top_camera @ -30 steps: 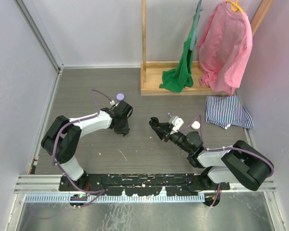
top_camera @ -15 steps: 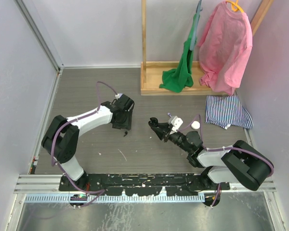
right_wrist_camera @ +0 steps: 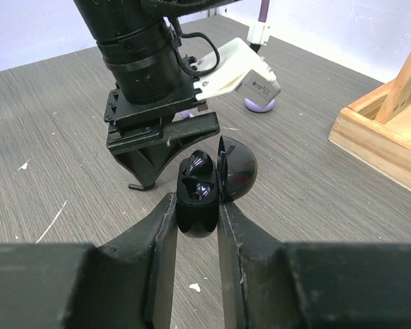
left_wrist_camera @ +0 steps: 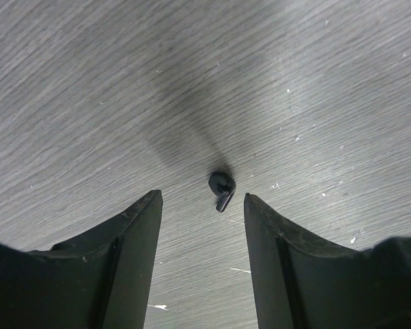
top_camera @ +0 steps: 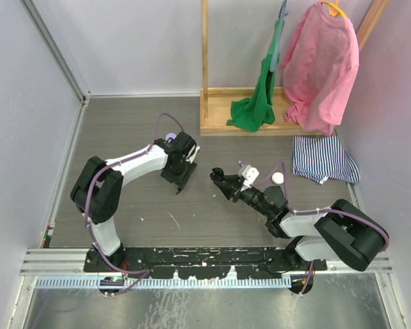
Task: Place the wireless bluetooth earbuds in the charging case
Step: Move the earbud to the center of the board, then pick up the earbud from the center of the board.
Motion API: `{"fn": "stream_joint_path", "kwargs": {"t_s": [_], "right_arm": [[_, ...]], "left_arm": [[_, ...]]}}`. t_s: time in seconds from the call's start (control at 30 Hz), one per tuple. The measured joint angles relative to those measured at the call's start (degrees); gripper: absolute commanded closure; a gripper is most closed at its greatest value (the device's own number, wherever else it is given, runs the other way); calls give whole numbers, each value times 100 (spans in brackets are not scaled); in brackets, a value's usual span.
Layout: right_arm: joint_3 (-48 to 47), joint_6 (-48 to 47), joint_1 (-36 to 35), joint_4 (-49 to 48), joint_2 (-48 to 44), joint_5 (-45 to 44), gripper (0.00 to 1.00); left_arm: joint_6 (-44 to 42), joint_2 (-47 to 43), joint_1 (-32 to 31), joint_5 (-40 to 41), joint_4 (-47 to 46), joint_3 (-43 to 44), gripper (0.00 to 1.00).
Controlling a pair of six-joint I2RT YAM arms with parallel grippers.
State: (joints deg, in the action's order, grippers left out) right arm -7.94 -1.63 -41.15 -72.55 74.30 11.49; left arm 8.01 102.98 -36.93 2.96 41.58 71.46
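Observation:
A tiny black earbud (left_wrist_camera: pixel 222 187) lies on the grey table just beyond my left gripper (left_wrist_camera: pixel 202 199), in line with the gap between its tips. That gripper is open and holds nothing. In the top view the left gripper (top_camera: pixel 179 184) points down at the table left of centre. My right gripper (right_wrist_camera: pixel 196 200) is shut on the black charging case (right_wrist_camera: pixel 195 185), held above the table with its lid (right_wrist_camera: pixel 238 168) swung open to the right. One glossy black earbud (right_wrist_camera: pixel 200 164) sits in the case. From above, the right gripper (top_camera: pixel 219 180) hovers a short way right of the left one.
A lilac round case (right_wrist_camera: pixel 260 103) stands on the table behind the left wrist. A white round case (top_camera: pixel 279 177) rests by the right arm. The wooden rack (top_camera: pixel 222 123) with green and pink garments and a striped cloth (top_camera: pixel 323 159) fill the back right.
My left gripper went from shut to open, leaving the black earbud on the table. The left wrist swung right and back, with the lilac case peeking out behind it. The right arm held still.

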Motion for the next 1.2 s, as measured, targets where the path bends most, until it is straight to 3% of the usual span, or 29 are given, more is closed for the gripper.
{"fn": "stream_joint_path", "kwargs": {"t_s": [0.47,1.2], "right_arm": [[-20,0,0,66,33,24,94],[-22,0,0,68,35,66,94]], "left_arm": [[-496,444,-138,-46,74,199,65],[-413,726,-289,28,319,409,75]]}}
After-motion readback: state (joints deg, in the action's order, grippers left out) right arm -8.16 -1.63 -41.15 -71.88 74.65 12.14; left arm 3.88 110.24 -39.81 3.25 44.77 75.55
